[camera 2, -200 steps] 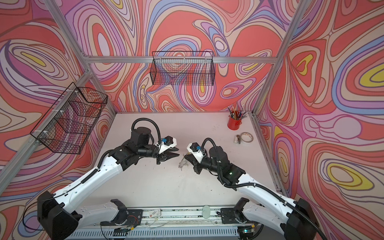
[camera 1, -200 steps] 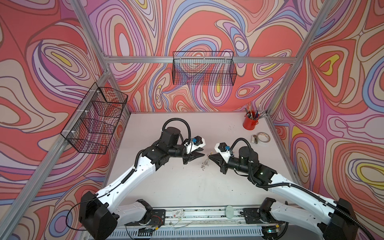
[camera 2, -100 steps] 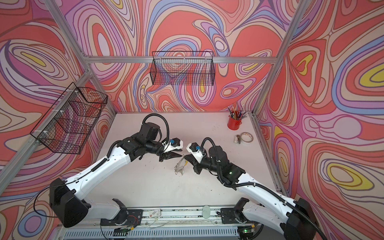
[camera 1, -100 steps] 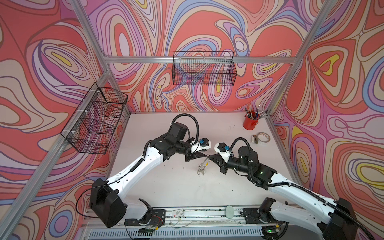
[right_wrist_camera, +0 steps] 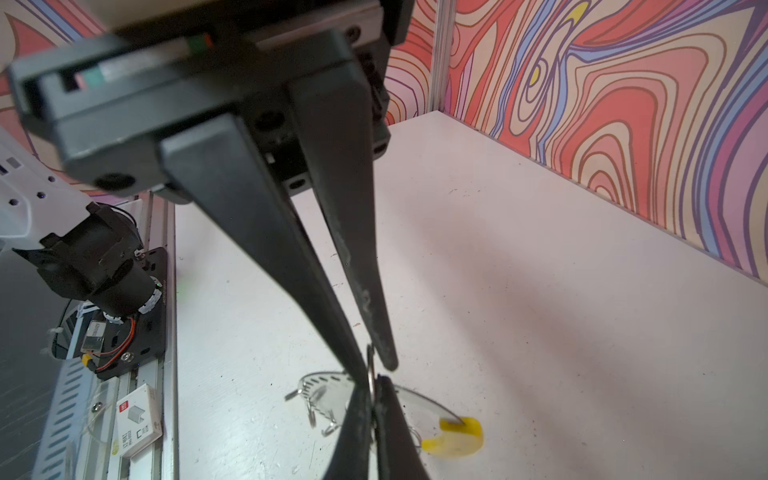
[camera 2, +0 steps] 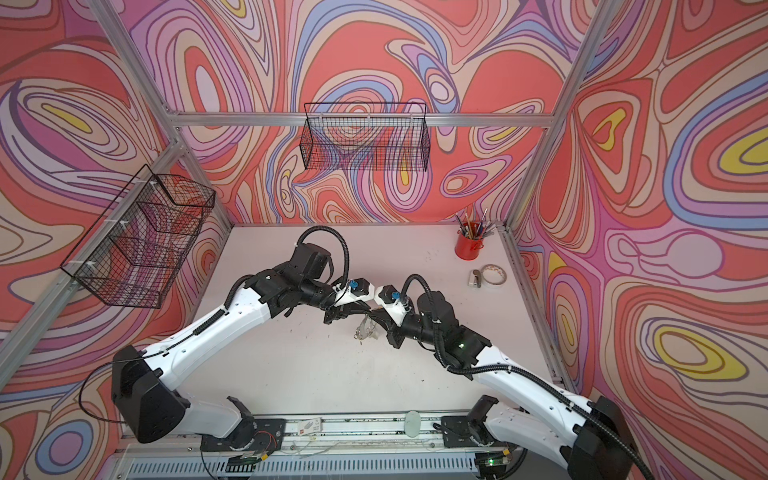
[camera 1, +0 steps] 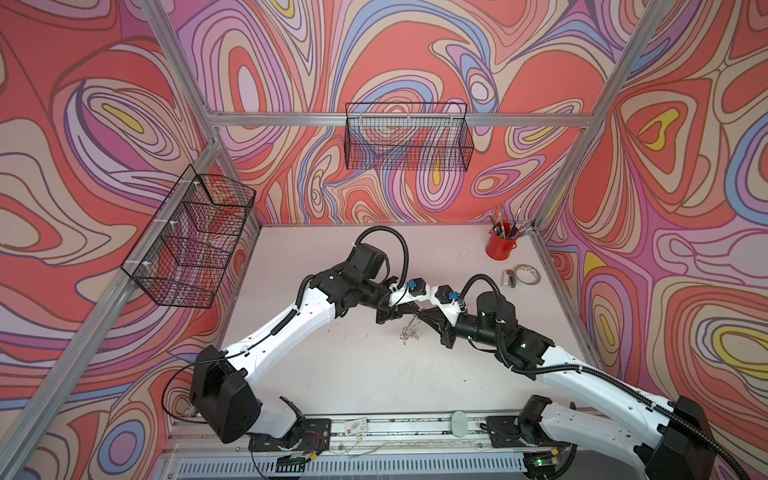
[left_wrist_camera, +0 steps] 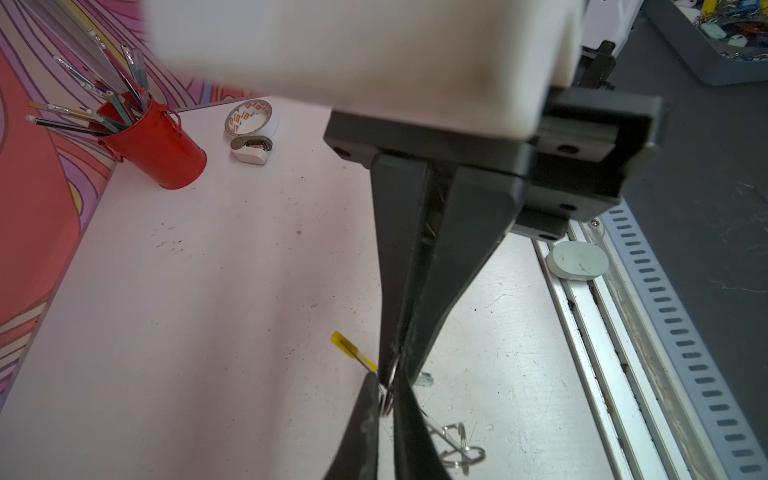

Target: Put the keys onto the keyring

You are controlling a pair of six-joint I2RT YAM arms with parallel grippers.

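- the keyring [camera 1: 409, 328] held up off the table [camera 1: 332, 374], mid-table, between both arms' tips; in both top views it hangs just under where they meet
- yellow sleeve [right_wrist_camera: 457, 432] on its rim, off to one side of the grip; wire loops [left_wrist_camera: 457, 446] dangle below
- keys: can't pick them out from the loops
- left gripper [left_wrist_camera: 397, 365] clenched on the thin ring edge
- right gripper [right_wrist_camera: 376, 361] clenched on the same rim, tip to tip with the left
- tape roll [left_wrist_camera: 248, 117] near the back right corner, orange print on inner core, unreadable; small white-grey item [left_wrist_camera: 251, 150] touching it
- red cup [left_wrist_camera: 156, 143] of pencils behind the tape
- small white box [right_wrist_camera: 137, 419] on the front rail, red logo square, black print too small to read
- pale oval pad [left_wrist_camera: 577, 259] on the same rail
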